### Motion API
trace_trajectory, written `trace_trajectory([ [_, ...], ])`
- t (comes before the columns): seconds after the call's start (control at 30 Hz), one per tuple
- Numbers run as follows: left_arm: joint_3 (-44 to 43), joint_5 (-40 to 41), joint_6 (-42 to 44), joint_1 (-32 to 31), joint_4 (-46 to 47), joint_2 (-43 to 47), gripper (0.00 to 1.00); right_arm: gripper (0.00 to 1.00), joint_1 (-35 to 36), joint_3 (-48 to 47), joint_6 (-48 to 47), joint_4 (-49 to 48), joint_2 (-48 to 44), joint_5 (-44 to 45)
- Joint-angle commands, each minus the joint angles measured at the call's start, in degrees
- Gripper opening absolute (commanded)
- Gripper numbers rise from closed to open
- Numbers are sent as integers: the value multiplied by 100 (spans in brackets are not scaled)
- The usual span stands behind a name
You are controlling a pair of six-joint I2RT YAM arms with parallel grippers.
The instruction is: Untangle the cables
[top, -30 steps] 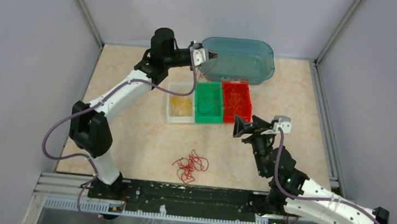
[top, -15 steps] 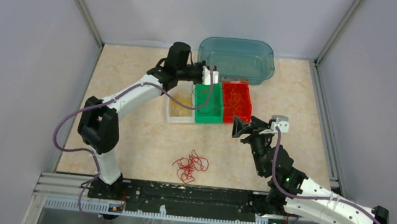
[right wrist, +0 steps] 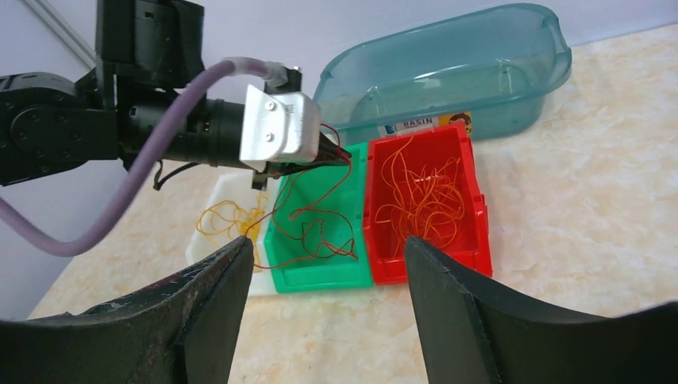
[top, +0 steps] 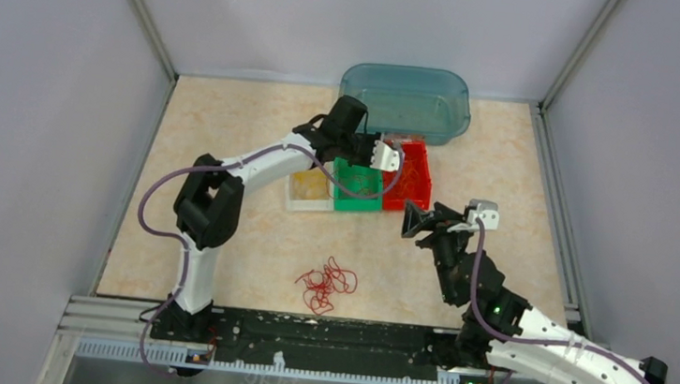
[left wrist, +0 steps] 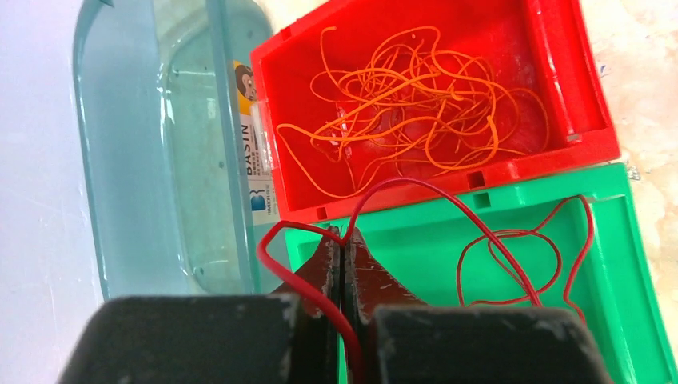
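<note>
I've brought the left fingers (left wrist: pixel 324 268), clenched on a red wire (left wrist: pixel 480 216), over the green bin (left wrist: pixel 416 256), ready to drop; right fingers (right wrist: pixel 200 312) gape empty.

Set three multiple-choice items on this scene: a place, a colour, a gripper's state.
1. Where does the loose clump of red wires lie? A on a shelf; B on the table; C on the wall.
2. What colour are the wires in the red bin? A orange; B blue; C black.
3. How is the left gripper? A wide open; B shut on a red wire; C out of view.
Key: 1 B, the clump lies on bare tabletop; 2 A, those wires are orange; 3 B, it pinches the wire.
</note>
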State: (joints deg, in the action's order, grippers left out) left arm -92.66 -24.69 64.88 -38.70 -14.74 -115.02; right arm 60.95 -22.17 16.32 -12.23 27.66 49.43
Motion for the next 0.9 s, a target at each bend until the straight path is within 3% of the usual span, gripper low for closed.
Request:
trace_trajectory([
  [0.0,-527,452,214,-59,-481,-277,0,70,-47,-292,68,59,-86,78],
  [0.17,-538,555,158,-52,-518,-298,13,70,-48,-330,82,121,-92,73],
  [0.23,-554,544,31,-38,-548,-252,23,70,-47,-325,95,141,-98,67],
  [0.27,-564,517,-18,-27,-574,-223,33,70,-41,-324,99,146,-92,62],
  [0.3,-590,461,-42,-20,-620,-193,60,70,-47,-326,102,150,-94,60],
  [0.33,-649,416,-23,-16,-793,-188,75,70,-47,-332,108,160,-90,52],
  [0.37,-753,368,4,-15,-946,-187,79,70,-48,-336,115,166,-94,56],
  [0.73,-2033,-49,-523,120,-1745,97,81,70,-47,-347,131,150,64,-130],
  [0.87,-2538,-397,-1268,347,-1937,446,82,70,-43,-452,95,99,399,-570],
])
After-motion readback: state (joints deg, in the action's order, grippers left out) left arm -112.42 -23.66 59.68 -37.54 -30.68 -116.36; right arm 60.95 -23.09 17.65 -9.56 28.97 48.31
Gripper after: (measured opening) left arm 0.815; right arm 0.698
